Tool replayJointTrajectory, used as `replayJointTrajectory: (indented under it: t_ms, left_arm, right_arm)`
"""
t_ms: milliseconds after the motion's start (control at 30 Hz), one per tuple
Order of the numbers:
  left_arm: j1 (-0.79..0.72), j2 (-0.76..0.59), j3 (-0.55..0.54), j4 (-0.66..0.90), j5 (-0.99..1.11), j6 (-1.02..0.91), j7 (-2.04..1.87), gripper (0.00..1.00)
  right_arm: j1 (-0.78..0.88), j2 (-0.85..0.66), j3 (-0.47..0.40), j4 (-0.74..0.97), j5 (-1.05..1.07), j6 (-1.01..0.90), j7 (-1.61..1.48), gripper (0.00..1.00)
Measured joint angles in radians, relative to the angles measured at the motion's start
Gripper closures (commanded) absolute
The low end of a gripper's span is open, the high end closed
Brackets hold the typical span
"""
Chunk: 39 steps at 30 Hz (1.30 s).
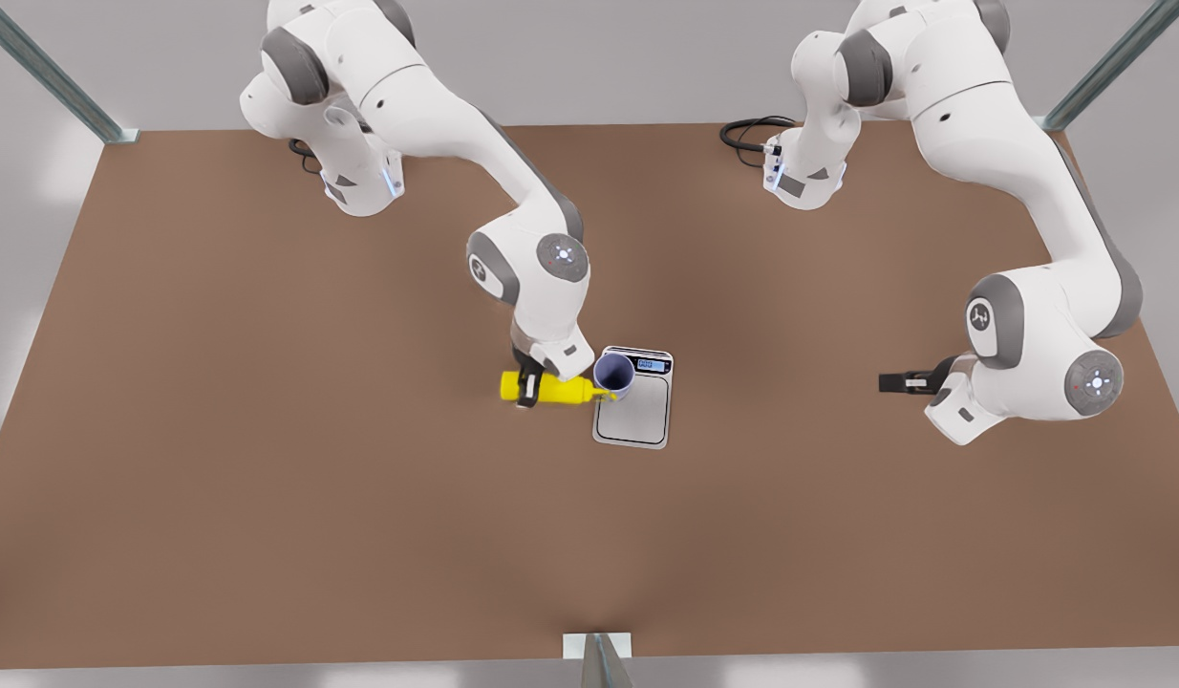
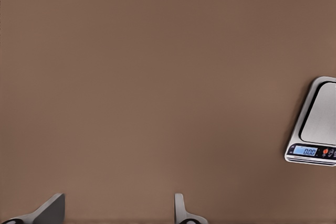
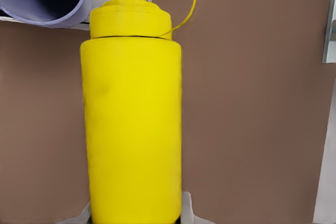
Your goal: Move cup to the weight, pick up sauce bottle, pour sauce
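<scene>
The right hand (image 1: 526,390) clamps the sauce bottle (image 1: 546,387) sideways, its nozzle at the cup (image 1: 613,375) on the kitchen scale (image 1: 637,420) for pouring, while the left hand (image 1: 893,382) waits empty, fingers apart.

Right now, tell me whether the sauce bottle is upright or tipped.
Tipped. The sauce bottle lies level in the right tool, nozzle at the cup on the weight.

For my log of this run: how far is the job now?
Done: the cup stands on the weight. In hand: the right gripper holds the sauce bottle tipped sideways, nozzle at the cup's rim. Left: finishing the pour; no sauce can be made out. The left gripper waits aside, fingers apart.
</scene>
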Motion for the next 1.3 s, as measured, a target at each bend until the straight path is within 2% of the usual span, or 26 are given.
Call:
replayJointTrajectory:
  t_ms: [300,400,867,933,1033,1100,1133,1167,1300]
  left_arm:
    - [-0.002,0.000,0.000,0.001,-0.003,-0.022,-0.003,0.00]
    - [-0.002,0.001,-0.004,0.000,-0.003,-0.021,-0.004,0.00]
    - [-0.002,0.002,-0.005,-0.001,-0.004,-0.029,-0.005,0.00]
    - [-0.002,0.001,-0.006,0.000,-0.004,-0.031,-0.010,0.00]
    - [-0.004,0.001,-0.008,0.000,-0.004,-0.031,-0.014,0.00]
    - [-0.004,0.001,-0.008,0.000,-0.004,-0.031,-0.014,0.00]
    - [-0.004,0.001,-0.008,0.000,-0.004,-0.031,-0.014,0.00]
    - [-0.004,0.001,-0.008,0.000,-0.004,-0.031,-0.014,0.00]
    - [-0.003,0.003,-0.008,0.000,-0.004,-0.029,-0.014,0.00]
  right_arm:
    - [0.050,-0.047,0.003,-0.009,-0.060,-0.124,0.012,0.45]
    - [0.116,0.000,0.003,-0.008,-0.099,-0.139,0.037,0.45]
    - [0.113,0.006,-0.001,-0.011,-0.119,-0.176,0.037,0.45]
    - [0.073,-0.023,-0.006,-0.011,-0.099,-0.165,0.037,0.45]
    - [-0.045,-0.092,-0.029,-0.017,0.030,-0.136,-0.044,0.45]
    - [-0.095,-0.094,-0.088,-0.007,0.158,-0.131,-0.174,0.45]
    - [-0.095,-0.089,-0.154,-0.010,0.269,-0.091,-0.282,0.45]
    - [-0.119,-0.089,-0.171,-0.015,0.306,-0.069,-0.340,0.45]
    - [-0.276,-0.104,-0.173,-0.046,0.569,-0.025,-0.740,0.45]
